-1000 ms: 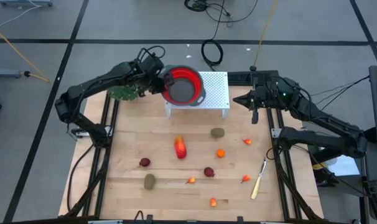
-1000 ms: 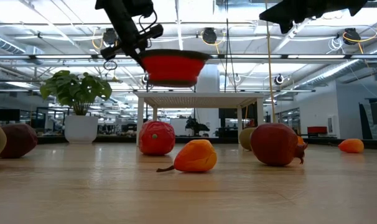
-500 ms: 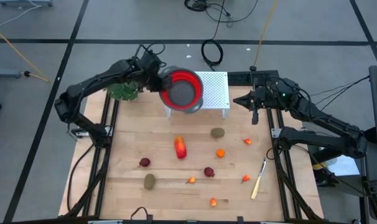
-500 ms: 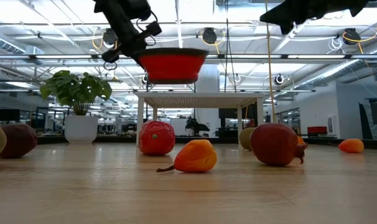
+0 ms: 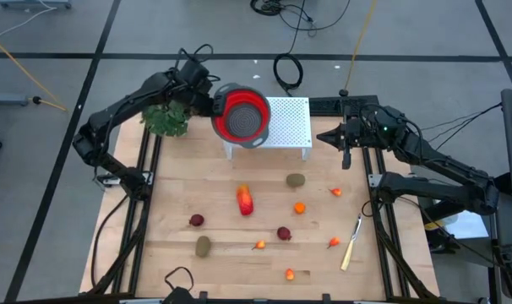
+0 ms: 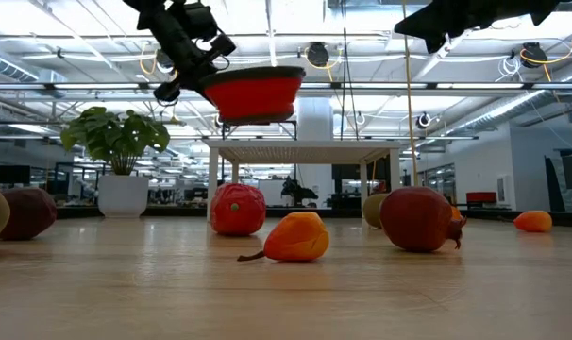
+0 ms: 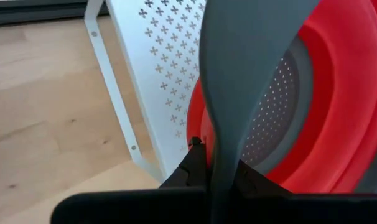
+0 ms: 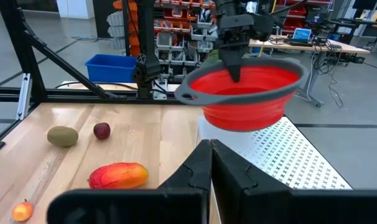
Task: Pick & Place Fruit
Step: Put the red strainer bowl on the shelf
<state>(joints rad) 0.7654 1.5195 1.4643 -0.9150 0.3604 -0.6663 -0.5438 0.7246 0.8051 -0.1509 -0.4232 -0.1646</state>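
Observation:
My left gripper point(image 5: 212, 105) is shut on a red collapsible colander point(image 5: 242, 114) with a grey rim. It holds the colander in the air over the left end of the white perforated shelf point(image 5: 291, 127). The low view shows the colander point(image 6: 251, 93) well above the shelf top. The fruit lie on the wooden table: a long red-orange piece point(image 5: 245, 201), olive ovals point(image 5: 296, 180) point(image 5: 204, 246), dark red rounds point(image 5: 196, 220) point(image 5: 284, 233) and several small orange bits. My right gripper point(image 5: 324, 135) waits shut at the table's far right, holding nothing. My left gripper pinches the colander's flat grey handle tab point(image 7: 221, 134) between its two fingers. The fingers come from the table's left, slanting down, and lie along the tab. The colander is lifted clear of the shelf, open side up and slightly tipped.
A leafy green plant point(image 5: 167, 121) stands at the far left beside my left arm. A pale-handled knife point(image 5: 351, 243) lies near the right edge. Bare wood shows between the scattered fruit.
My left gripper has swung a little toward the table's far edge and rolled at the wrist, still shut on the handle. The colander has gone with it and tipped slightly, staying clear of the shelf.

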